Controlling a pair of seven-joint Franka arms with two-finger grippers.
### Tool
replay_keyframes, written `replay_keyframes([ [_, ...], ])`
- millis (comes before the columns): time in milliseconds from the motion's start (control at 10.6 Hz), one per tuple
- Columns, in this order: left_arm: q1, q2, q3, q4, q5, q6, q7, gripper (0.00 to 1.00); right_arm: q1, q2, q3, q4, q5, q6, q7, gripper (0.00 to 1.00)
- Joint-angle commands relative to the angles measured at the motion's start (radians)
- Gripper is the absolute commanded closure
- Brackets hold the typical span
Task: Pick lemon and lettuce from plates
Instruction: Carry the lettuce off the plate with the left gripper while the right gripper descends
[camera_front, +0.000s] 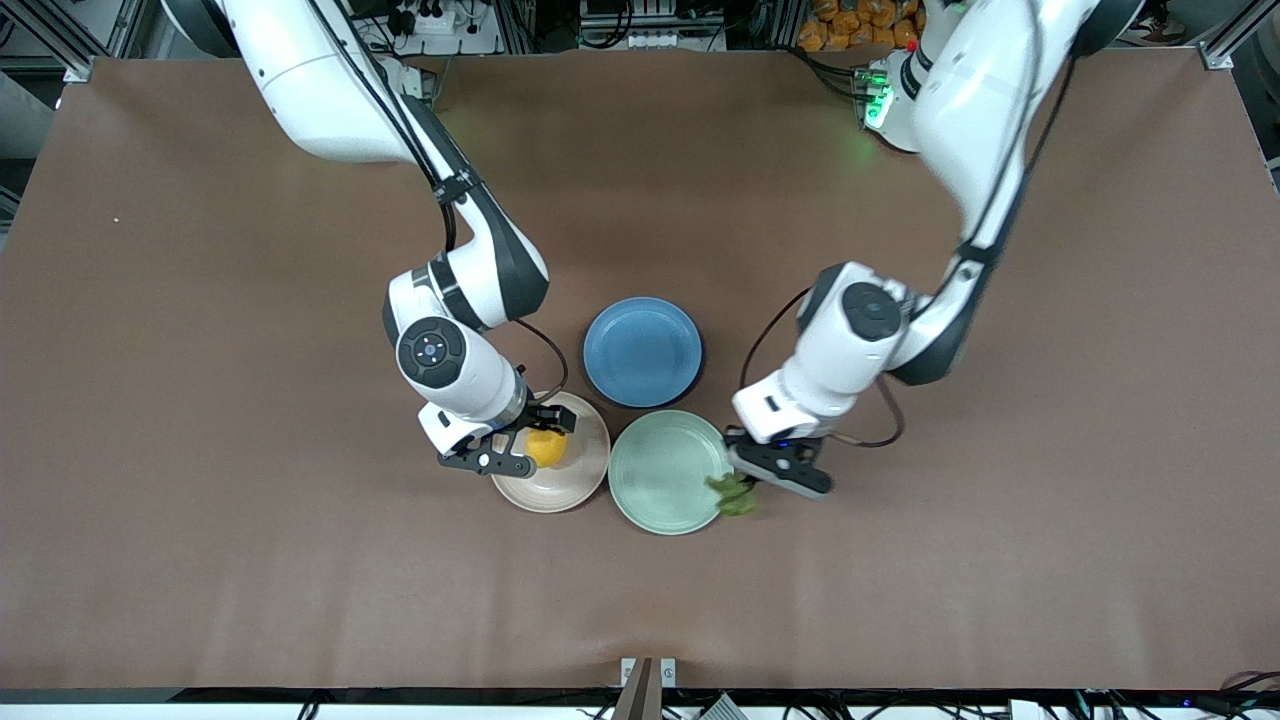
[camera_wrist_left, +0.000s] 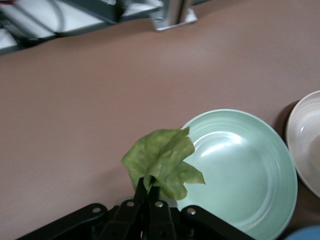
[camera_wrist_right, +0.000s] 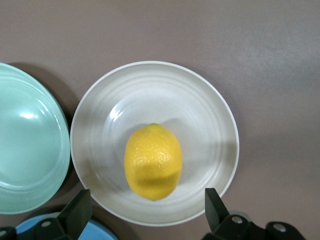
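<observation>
The lemon (camera_front: 546, 447) lies in the pale beige plate (camera_front: 580, 480). My right gripper (camera_front: 528, 442) is over it, open, one finger on each side and clear of the fruit. In the right wrist view the lemon (camera_wrist_right: 153, 161) sits in the middle of the beige plate (camera_wrist_right: 150, 70), between my open fingers (camera_wrist_right: 77, 210). My left gripper (camera_front: 762, 470) is shut on the lettuce (camera_front: 733, 495) over the mint green plate's (camera_front: 660, 470) rim toward the left arm's end. In the left wrist view the leaf (camera_wrist_left: 160, 160) sticks out from the shut gripper (camera_wrist_left: 150, 192) over the mint plate (camera_wrist_left: 250, 170).
A blue plate (camera_front: 642, 351) stands just farther from the front camera than the two pale plates, between both arms' wrists. The beige and mint plates nearly touch. A metal bracket (camera_front: 648, 672) sits at the table's front edge. The brown table stretches wide toward both ends.
</observation>
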Motion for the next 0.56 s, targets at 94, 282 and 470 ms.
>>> replay_keyframes([
  [94, 0.172, -0.204, -0.014, -0.055, -0.002, -0.398, 0.026, 1.0, 0.021, 0.038, -0.006, 0.014, 0.002, 0.033, 0.016, 0.0],
  [282, 0.241, -0.207, -0.013, -0.058, -0.004, -0.505, 0.038, 1.0, 0.035, 0.045, -0.006, 0.006, -0.004, 0.034, 0.014, 0.0],
  [470, 0.301, -0.153, -0.011, -0.068, -0.005, -0.514, 0.016, 1.0, 0.035, 0.047, -0.006, 0.0, -0.02, 0.034, 0.012, 0.0],
])
